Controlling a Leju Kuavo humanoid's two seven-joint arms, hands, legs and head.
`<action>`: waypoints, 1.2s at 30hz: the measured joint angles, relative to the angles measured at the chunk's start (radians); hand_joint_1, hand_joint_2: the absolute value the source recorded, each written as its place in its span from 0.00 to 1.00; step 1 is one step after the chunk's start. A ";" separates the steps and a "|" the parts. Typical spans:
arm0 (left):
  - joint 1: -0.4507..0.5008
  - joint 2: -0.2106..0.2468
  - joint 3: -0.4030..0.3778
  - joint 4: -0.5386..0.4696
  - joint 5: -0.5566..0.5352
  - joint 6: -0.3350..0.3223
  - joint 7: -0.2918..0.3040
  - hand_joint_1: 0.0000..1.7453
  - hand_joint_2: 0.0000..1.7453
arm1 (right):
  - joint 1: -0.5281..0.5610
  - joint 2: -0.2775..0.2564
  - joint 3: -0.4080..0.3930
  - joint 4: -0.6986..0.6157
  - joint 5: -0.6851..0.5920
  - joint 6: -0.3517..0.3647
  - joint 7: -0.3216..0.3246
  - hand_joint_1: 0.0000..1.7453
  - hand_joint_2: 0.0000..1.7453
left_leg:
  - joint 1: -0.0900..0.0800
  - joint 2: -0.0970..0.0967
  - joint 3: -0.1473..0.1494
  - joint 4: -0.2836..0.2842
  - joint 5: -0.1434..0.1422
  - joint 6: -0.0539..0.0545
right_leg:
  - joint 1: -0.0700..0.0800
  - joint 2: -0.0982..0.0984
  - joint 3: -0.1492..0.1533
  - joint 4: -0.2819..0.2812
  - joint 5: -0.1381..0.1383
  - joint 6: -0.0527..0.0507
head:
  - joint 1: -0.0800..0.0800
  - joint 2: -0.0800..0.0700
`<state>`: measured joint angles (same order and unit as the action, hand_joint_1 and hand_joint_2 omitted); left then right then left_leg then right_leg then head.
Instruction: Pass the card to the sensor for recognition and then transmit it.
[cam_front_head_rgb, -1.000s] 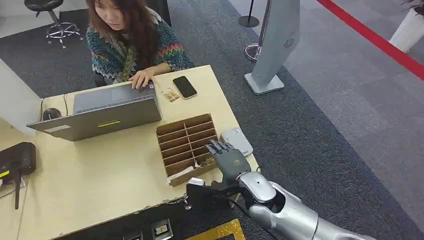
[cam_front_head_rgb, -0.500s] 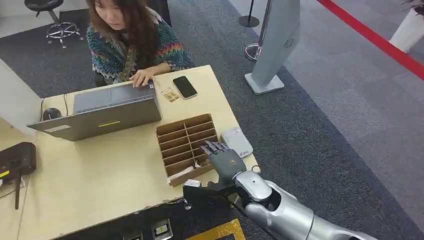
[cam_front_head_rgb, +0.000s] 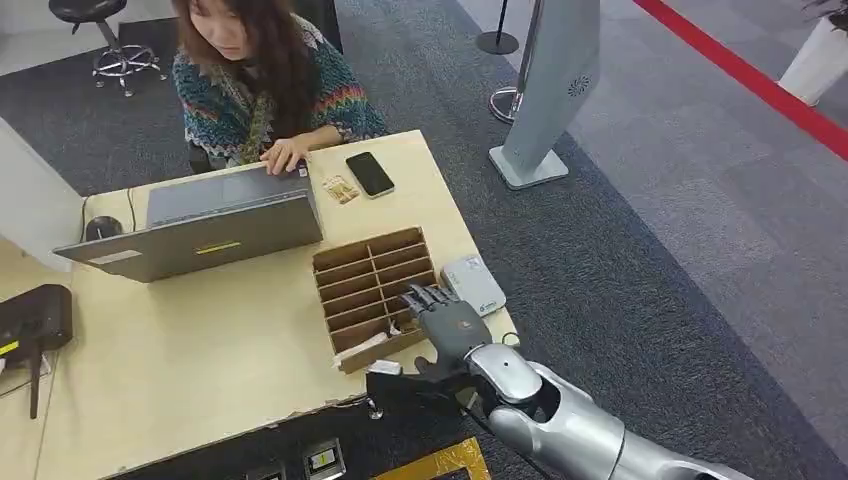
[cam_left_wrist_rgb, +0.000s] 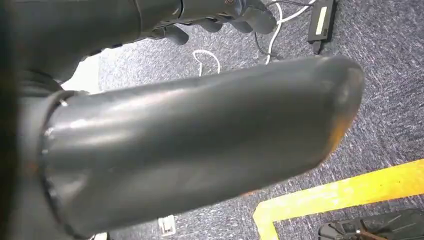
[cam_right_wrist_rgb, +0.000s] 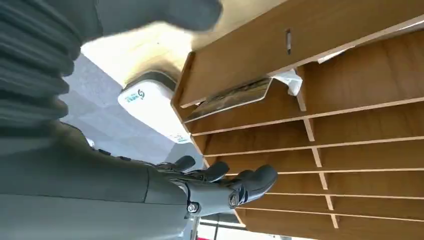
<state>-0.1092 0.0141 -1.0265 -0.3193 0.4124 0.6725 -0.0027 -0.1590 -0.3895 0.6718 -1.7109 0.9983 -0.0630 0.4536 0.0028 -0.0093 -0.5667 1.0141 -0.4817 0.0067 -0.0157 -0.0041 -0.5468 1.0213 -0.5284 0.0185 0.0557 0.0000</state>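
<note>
One card (cam_right_wrist_rgb: 232, 97) lying in organizer (cam_front_head_rgb: 372, 290); right hand (cam_front_head_rgb: 447, 318) inching closer over slots, fingers apart, holding nothing, pick not yet started

Right hand (cam_front_head_rgb: 452, 322) moved slightly leftward over the wooden divider tray (cam_front_head_rgb: 372, 283), nearer its front slots.

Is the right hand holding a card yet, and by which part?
Nothing held yet: the right hand hovers over the wooden organizer, fingers empty; a card lies in a slot.
</note>
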 joint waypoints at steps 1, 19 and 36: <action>0.000 0.000 0.000 0.000 0.000 0.000 0.000 0.00 0.00 | 0.000 0.000 -0.001 0.000 0.000 -0.002 0.002 0.93 1.00 | 0.000 0.000 0.000 0.000 0.000 0.000 | 0.000 0.000 0.000 0.000 0.000 0.000 | 0.000 0.000; 0.005 -0.001 -0.003 0.000 0.000 0.012 -0.013 0.00 0.00 | 0.024 0.001 -0.007 0.003 -0.006 -0.054 0.037 0.50 1.00 | 0.000 0.000 0.000 0.000 0.000 0.000 | 0.000 0.000 0.000 0.000 0.000 0.000 | 0.000 0.000; 0.005 -0.002 -0.025 0.000 0.003 0.000 0.000 0.00 0.00 | 0.045 0.002 -0.005 0.008 -0.019 -0.087 0.051 1.00 1.00 | 0.000 0.000 0.000 0.000 0.000 0.000 | 0.000 0.000 0.000 0.000 0.000 0.000 | 0.000 0.000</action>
<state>-0.1041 0.0122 -1.0517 -0.3193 0.4154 0.6722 -0.0027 -0.1142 -0.3876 0.6672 -1.7029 0.9796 -0.1495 0.5051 0.0028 -0.0090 -0.5666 1.0140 -0.4818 0.0067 -0.0157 -0.0039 -0.5469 1.0213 -0.5284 0.0185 0.0557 0.0000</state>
